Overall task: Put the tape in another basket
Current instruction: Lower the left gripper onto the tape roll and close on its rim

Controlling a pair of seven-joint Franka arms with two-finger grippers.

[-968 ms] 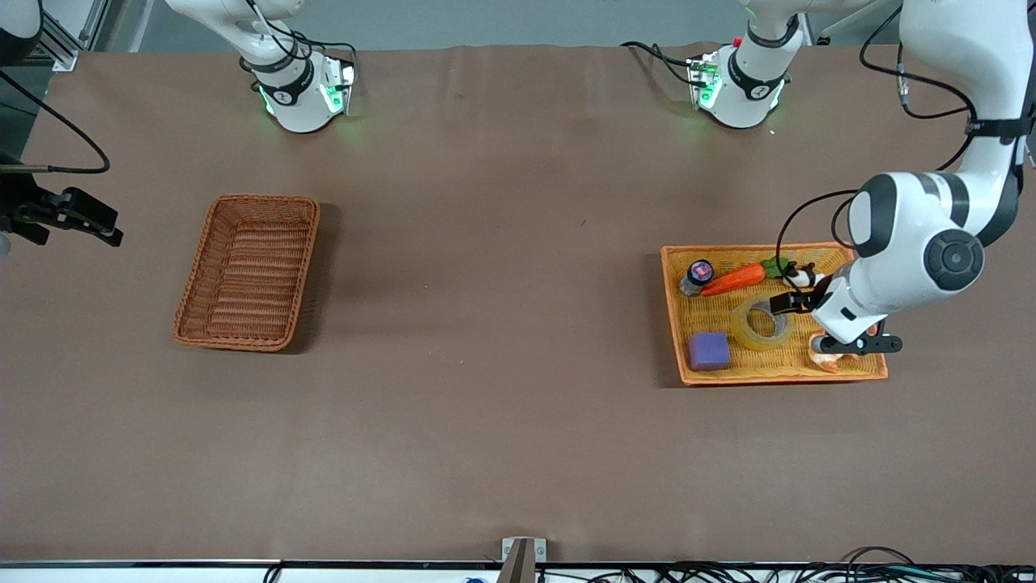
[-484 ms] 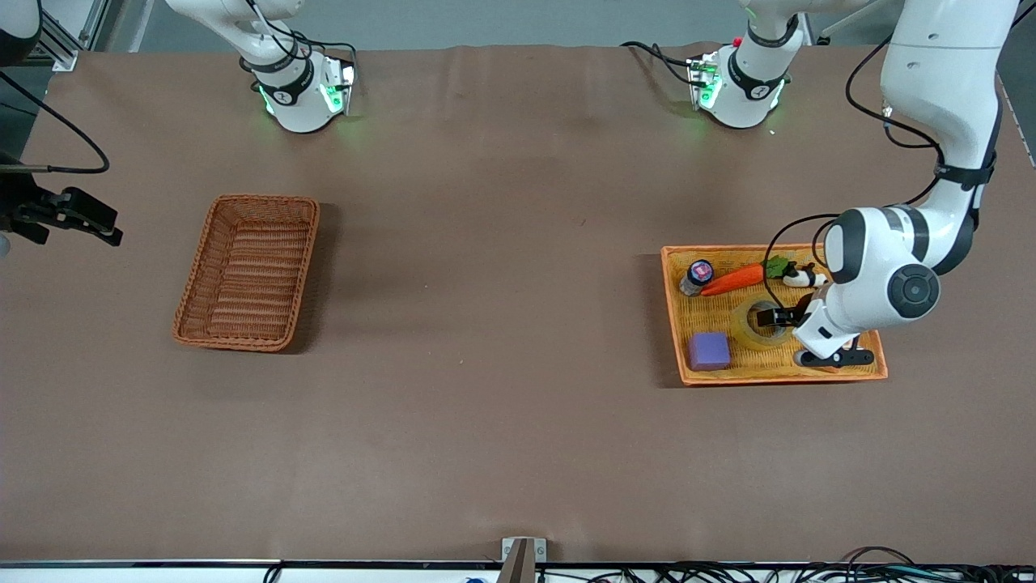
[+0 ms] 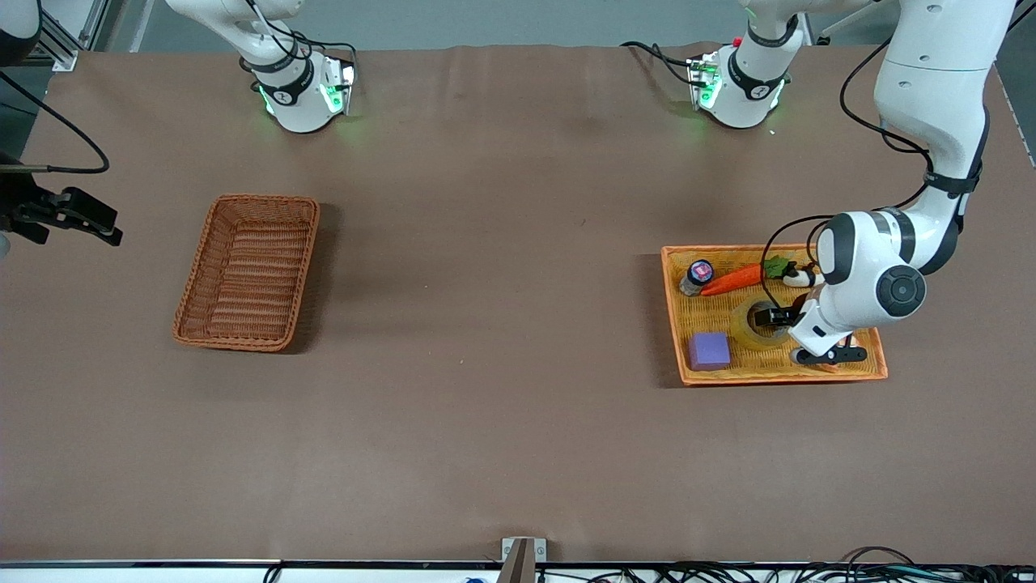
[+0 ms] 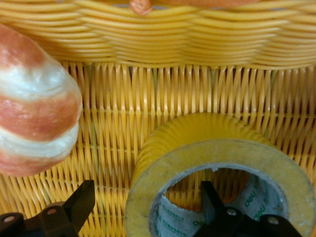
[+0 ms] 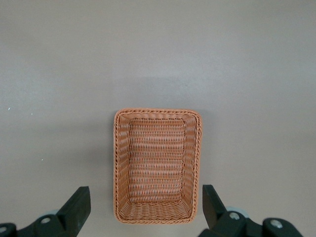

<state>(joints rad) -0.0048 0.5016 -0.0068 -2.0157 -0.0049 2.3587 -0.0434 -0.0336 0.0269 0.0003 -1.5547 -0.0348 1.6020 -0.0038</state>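
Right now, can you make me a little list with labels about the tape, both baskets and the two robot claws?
tape: lying flat in the yellow tray, beside a purple block
left claw: open, one finger inside the tape's hole, one outside
right claw: open, waiting high above the brown basket
brown basket: nothing in it, toward the right arm's end of the table
other things in tray: carrot, small bottle

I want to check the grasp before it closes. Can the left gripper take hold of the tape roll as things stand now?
Probably yes. The left gripper is open and straddles the wall of the tape roll in the yellow tray: one finger in the core, one outside. The croissant lies beside it, apart.
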